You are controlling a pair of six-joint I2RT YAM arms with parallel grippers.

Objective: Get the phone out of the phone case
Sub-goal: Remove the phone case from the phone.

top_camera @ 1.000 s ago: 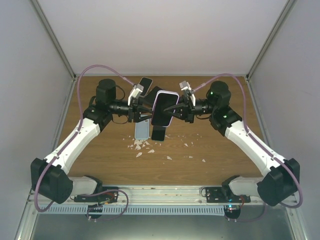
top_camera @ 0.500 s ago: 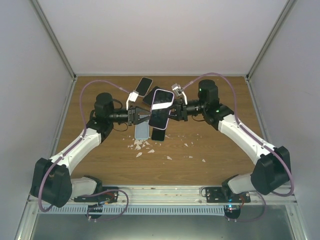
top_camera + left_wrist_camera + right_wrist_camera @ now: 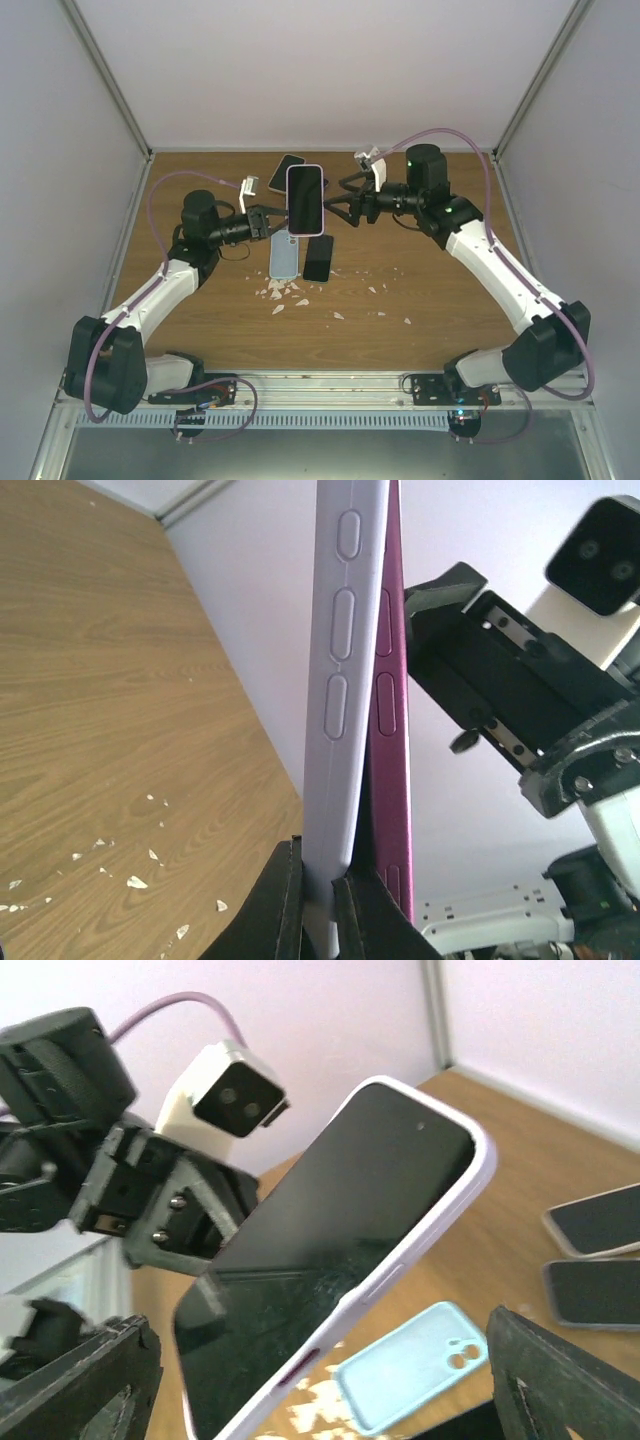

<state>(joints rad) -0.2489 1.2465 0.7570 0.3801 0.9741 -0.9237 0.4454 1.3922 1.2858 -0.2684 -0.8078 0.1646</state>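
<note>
While held above the table (image 3: 440, 300), the phone (image 3: 392, 730) is seen partly parted from its case (image 3: 338, 680); the case's edge is pinched by the left gripper (image 3: 318, 890); the right gripper (image 3: 338, 203) is spread wide just beside it.

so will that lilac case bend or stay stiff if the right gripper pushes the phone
Probably bends: the lilac case has its side wall standing off the magenta phone, so it looks soft. Likely light, since the left gripper carries both by one pinched edge; a push may swing them.
</note>
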